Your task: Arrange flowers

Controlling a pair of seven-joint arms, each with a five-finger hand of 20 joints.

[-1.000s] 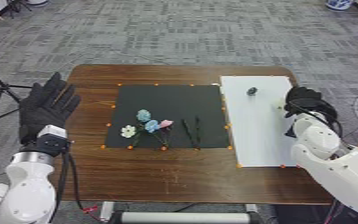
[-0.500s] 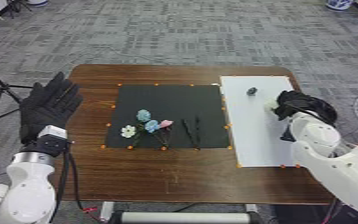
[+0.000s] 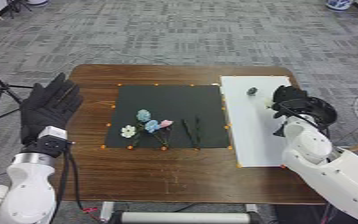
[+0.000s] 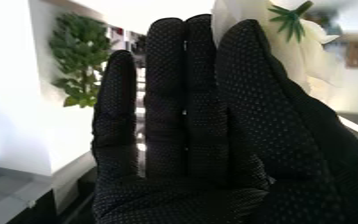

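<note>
Clock centred on the right hand (image 3: pixel 307 107), 12 = far side of the table (image 3: pixel 158 172), away from the robot. Right hand is over the outer edge of the white board (image 3: pixel 254 132): fingers near straight and close together, thumb brought in against them, a pale bloom (image 4: pixel 293 57) pinched at the tips. Bloom sits at about 9 o'clock off that hand, petals touching the thumb's far side, green sepals (image 4: pixel 289 21) turned toward the wrist. Small dark object (image 3: pixel 252 91) on the board at 10, near the hand, apart from it (can't say from here what it is). Black mat (image 3: pixel 180 97) runs across 8 to 9, well apart from the hand. On it: two thin dark stems (image 3: pixel 193 132) lying side by side at 8, then the bunch at 8 to 9: pink flower (image 3: pixel 165 123), two blue flowers (image 3: pixel 149 121), white flower (image 3: pixel 127 131) at the outer end. Left hand (image 3: pixel 44 112) is beyond the mat at 9, off the table's side, palm up, fingers straight and slightly spread, nothing in it.
</note>
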